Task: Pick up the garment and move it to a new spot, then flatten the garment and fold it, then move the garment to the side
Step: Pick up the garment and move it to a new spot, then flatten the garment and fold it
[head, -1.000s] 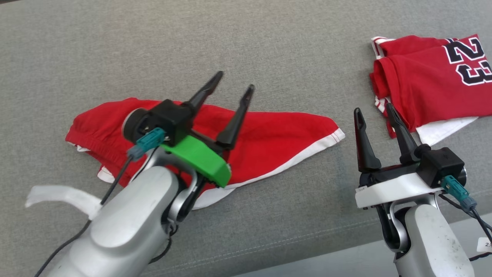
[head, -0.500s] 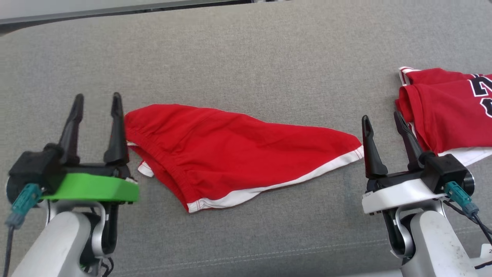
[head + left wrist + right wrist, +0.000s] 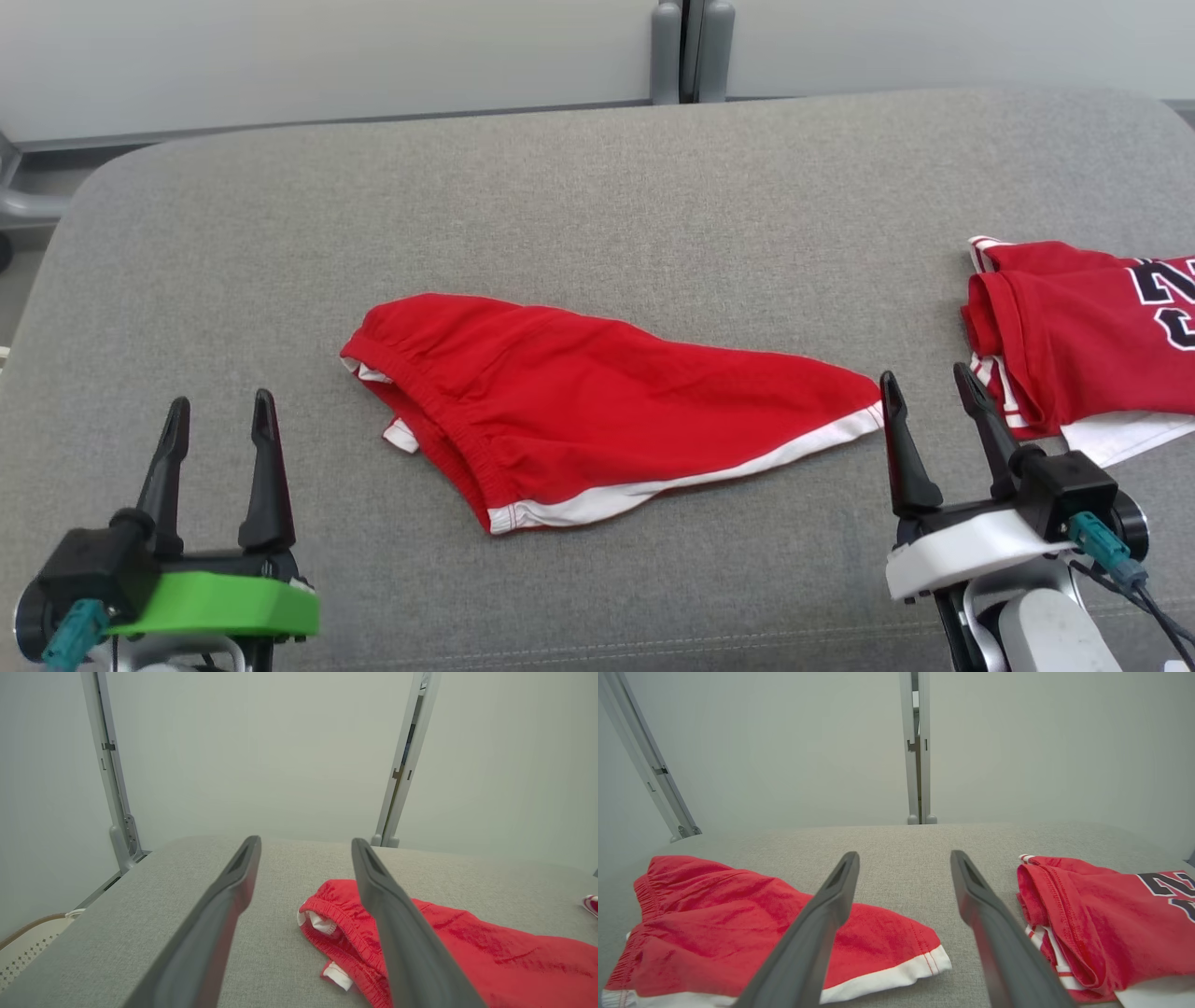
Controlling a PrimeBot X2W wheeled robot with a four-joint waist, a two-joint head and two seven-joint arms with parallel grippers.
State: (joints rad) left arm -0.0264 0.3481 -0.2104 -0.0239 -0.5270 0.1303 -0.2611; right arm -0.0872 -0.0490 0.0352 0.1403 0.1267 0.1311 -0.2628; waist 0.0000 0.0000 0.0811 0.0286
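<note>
Left gripper [image 3: 220, 401], spread apart, now off the red shorts [image 3: 597, 411]; right gripper [image 3: 924, 373] likewise spread, empty

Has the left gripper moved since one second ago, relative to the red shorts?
Yes. The left gripper was above the red shorts; now it stands clear to their left.

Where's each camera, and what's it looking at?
Head view: on the head, looking down at the red shorts on the grey cushion; left gripper and right gripper, both open.
Left wrist view: on the left wrist, looking along its fingers at the shorts' waistband.
Right wrist view: on the right wrist, looking along its fingers between shorts and jersey.
Shared: all three show the shorts.
</note>
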